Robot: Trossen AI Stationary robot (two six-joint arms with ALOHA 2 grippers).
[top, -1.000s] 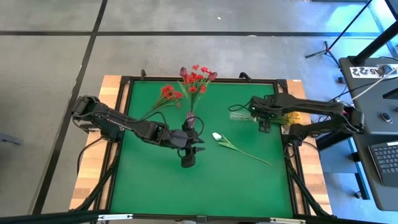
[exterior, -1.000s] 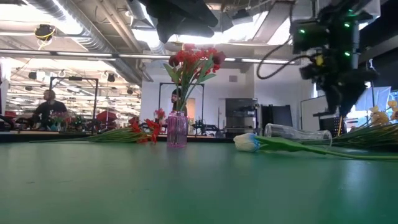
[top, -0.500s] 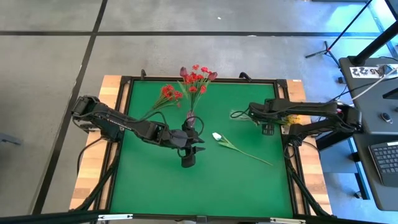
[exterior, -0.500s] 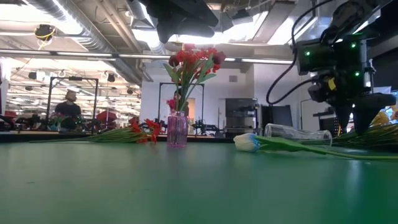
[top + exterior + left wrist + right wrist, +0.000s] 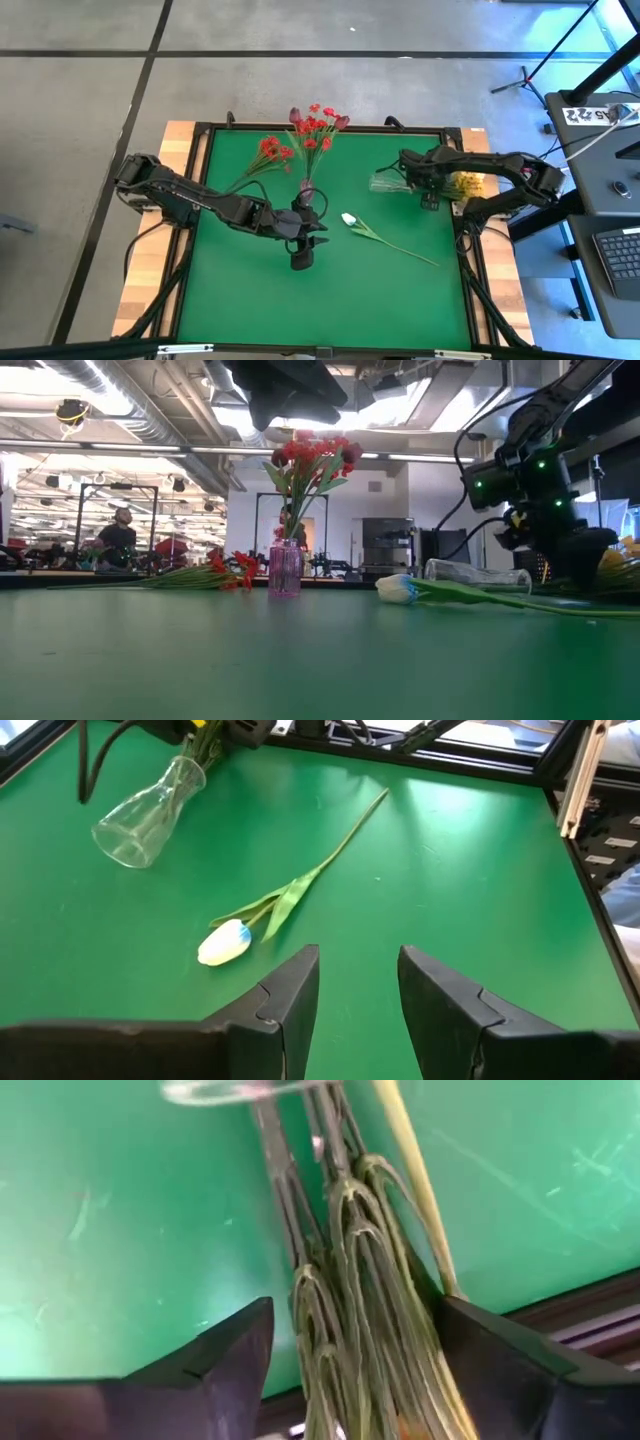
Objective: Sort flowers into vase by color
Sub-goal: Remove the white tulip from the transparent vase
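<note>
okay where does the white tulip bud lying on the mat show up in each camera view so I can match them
High view: white bud at mat centre, right of the left gripper.
Low view: right of centre, lying beside the pink vase.
Left wrist view: just beyond the open fingers.
Right wrist view: not in it.
Shared landmark: the clear vase on its side.

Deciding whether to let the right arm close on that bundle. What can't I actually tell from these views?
- Right gripper: right wrist view shows open fingers either side of the green stems; contact unclear.
- Yellow flowers: high view, mostly hidden under the right arm; heads cut off in the wrist view.
- Clear vase lying on its side: its mouth is in view, with stems running into it.
- Left gripper: holds nothing, near the white bud.
</note>
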